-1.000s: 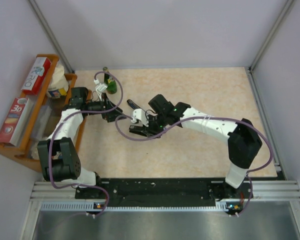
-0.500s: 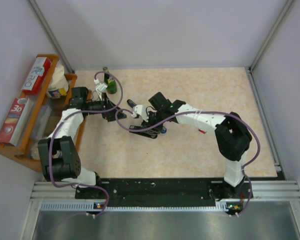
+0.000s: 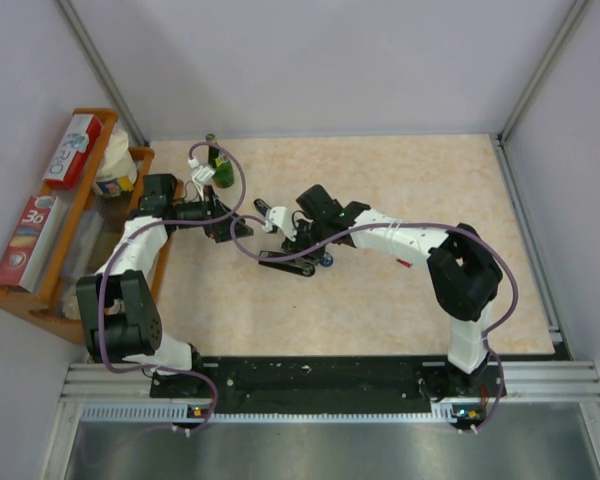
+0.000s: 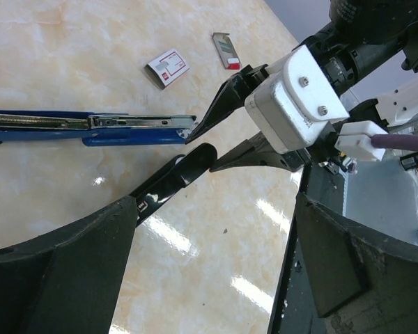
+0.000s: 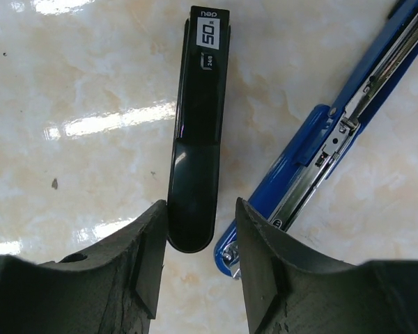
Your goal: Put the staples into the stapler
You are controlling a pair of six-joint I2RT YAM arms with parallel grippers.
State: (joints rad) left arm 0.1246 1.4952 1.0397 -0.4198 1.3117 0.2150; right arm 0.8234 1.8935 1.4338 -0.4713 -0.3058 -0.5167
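Observation:
The stapler lies swung open on the table (image 3: pixel 400 190). A separate black stapler points away from my right wrist, and the open blue one with the bare metal magazine (image 5: pixel 348 118) runs off to the right. My right gripper (image 5: pixel 200 243) is open, its fingers straddling the near end of the black stapler; it shows in the top view (image 3: pixel 298 243) too. The staples are a small white box with a red label (image 4: pixel 168 67) and a grey and red inner tray (image 4: pixel 226 50), lying beyond the stapler (image 4: pixel 90 125). My left gripper (image 4: pixel 216 257) is open and empty, left of the stapler (image 3: pixel 286 263).
A wooden shelf (image 3: pixel 55 215) with boxes stands at the left table edge. A green bottle (image 3: pixel 218 170) stands behind my left gripper (image 3: pixel 218 225). Purple cables loop over both arms near the stapler.
My right arm has folded in and its gripper has come down and forward onto the black stapler's near end. The left arm has not moved.

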